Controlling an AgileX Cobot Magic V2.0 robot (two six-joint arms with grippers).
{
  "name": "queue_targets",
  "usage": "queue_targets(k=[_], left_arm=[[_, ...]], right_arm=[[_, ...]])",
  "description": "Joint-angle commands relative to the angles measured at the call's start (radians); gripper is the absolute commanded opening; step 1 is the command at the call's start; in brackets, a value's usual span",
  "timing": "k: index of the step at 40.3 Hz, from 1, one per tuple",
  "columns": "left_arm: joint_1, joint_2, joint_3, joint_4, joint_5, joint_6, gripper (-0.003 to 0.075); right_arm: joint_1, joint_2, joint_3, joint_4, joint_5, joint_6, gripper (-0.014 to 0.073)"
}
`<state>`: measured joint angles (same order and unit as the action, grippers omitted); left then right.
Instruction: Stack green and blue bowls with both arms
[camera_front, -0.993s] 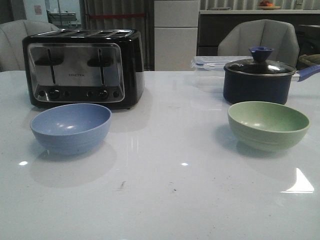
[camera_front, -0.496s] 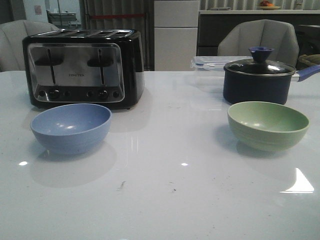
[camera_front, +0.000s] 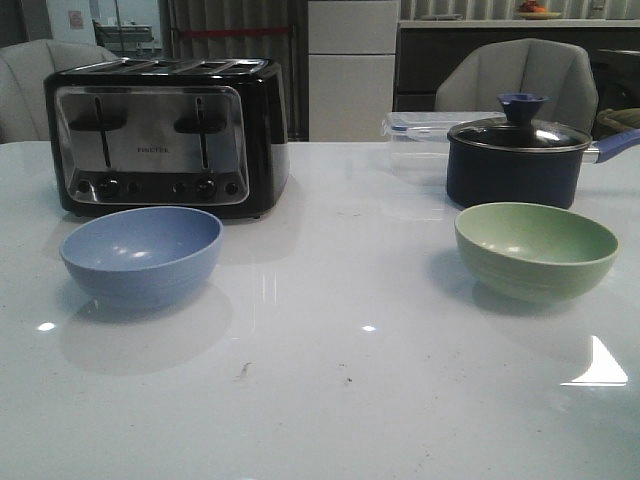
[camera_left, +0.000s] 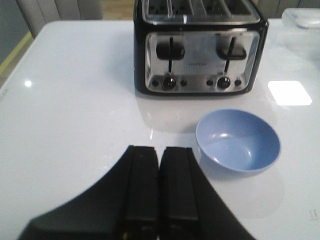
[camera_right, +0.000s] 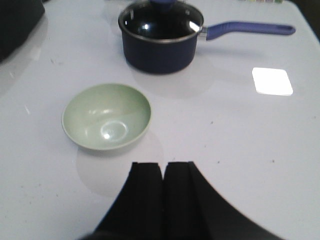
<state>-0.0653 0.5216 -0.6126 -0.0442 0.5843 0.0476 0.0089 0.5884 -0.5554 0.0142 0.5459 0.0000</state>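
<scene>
Nearest, each claw hangs above the white table with its fingers pressed together, holding nothing: the left claw near the blue bowl, the right claw near the green bowl. The bowls sit upright, well apart. Farther back stand a toaster behind the blue one and a lidded pot behind the green.

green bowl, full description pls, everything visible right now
The green bowl is a pale sage, matte, round bowl with smooth sides. It is empty, with a soft glare spot inside, and stands upright on the white table, in front of the navy lidded pot and apart from it. Nothing touches it but the table. The right gripper, fingers together, is short of it, not in contact.
</scene>
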Motion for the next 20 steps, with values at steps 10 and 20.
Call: queue_targets(k=[10,20], left_arm=[[-0.008,0.130,-0.032,-0.002,-0.052,-0.001,0.0158],[-0.008,0.156,-0.032,-0.002,-0.080,-0.001,0.0484]], right_arm=[[-0.003,0.212,-0.034,0.002,-0.065,0.000,0.0166],[-0.003,0.387,-0.071,0.002,-0.114,0.000,0.0567]])
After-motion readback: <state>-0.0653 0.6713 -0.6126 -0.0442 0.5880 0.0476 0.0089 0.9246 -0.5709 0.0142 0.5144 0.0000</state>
